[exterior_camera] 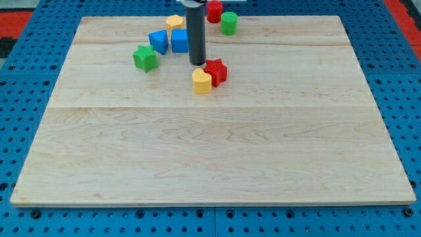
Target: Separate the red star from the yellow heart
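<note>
The red star (216,70) lies on the wooden board (210,145) above the middle, touching the yellow heart (202,81), which sits just below and left of it. My tip (197,63) is at the end of the dark rod coming down from the view's top. It stands just left of the red star and right above the yellow heart, very close to both.
Left of the rod lie a blue cube (179,41), a blue block (158,41) and a green star (145,58). A yellow block (174,22) sits above them. A red cylinder (214,10) and a green cylinder (229,23) stand near the top edge.
</note>
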Available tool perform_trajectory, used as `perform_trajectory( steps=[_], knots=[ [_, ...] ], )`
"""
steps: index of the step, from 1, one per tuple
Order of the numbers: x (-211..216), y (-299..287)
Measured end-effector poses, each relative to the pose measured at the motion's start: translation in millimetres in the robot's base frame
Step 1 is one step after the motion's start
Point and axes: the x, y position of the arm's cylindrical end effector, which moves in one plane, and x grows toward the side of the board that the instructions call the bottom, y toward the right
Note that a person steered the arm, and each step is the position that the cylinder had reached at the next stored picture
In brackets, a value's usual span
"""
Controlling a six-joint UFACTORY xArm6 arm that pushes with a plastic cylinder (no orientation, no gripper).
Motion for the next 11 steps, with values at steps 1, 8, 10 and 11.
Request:
perform_trajectory(
  steps=[1, 8, 10, 11],
  knots=[
    [1, 37],
    [34, 35],
    [43, -17],
    [32, -18]
  ],
)
